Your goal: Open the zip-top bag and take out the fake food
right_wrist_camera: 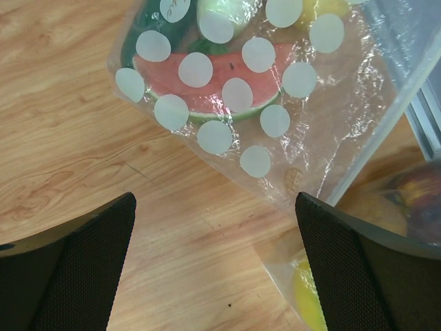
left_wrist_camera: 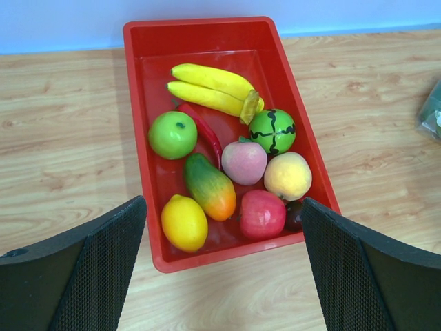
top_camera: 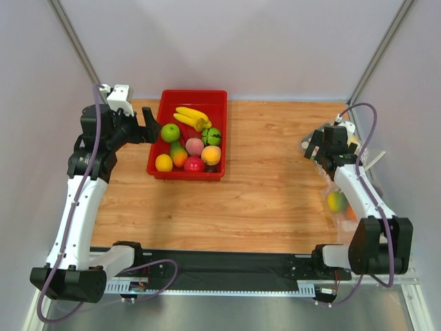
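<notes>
One dotted bag (right_wrist_camera: pixel 227 103), one plain bag (top_camera: pixel 337 202), one tray (left_wrist_camera: pixel 207 25) — eleven toy foods (left_wrist_camera: pixel 210 186) inside (two bananas (left_wrist_camera: pixel 210 86)).

Top external: high, from the near edge, looking down and forward over the whole table (top_camera: pixel 275 200). Left wrist: close, tilted down onto the red tray (left_wrist_camera: pixel 200 41); shared with top view, left of centre there. Right wrist: closest, angled down on the zip-top bag (right_wrist_camera: pixel 227 103) at table's right edge; shared too, mostly hidden there.
</notes>
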### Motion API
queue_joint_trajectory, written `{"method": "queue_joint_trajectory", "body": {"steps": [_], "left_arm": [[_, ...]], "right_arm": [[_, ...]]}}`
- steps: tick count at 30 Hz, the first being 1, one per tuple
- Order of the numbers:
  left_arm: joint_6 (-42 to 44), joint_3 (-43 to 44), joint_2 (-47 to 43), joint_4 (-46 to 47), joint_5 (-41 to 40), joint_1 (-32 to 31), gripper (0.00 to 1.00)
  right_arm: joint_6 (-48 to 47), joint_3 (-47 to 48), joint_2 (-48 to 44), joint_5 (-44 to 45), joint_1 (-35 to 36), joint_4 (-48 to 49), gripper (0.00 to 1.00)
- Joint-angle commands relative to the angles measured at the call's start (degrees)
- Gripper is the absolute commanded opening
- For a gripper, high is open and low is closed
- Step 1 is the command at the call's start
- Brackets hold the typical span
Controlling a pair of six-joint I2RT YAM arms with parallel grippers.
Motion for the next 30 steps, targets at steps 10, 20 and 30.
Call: {"method": "queue_joint_trajectory", "body": {"steps": [10, 20, 30], "left_arm": [[-0.6, 0.5, 0.2, 0.5, 1.2, 0.3, 0.99], [-0.4, 0.4, 0.0, 0.5, 1.0, 0.3, 0.99], [-0.3, 0.3, 0.4, 0.5, 0.8, 0.3, 0.99]], "right_arm": [[-0.4, 2.6, 15.9, 2.1, 0.0, 3.9, 0.97], [-1.6, 2.4, 20.2, 5.2, -1.7, 8.5, 0.96], [-0.7, 2.6, 23.8, 3.0, -5.3, 11.8, 0.60]]}}
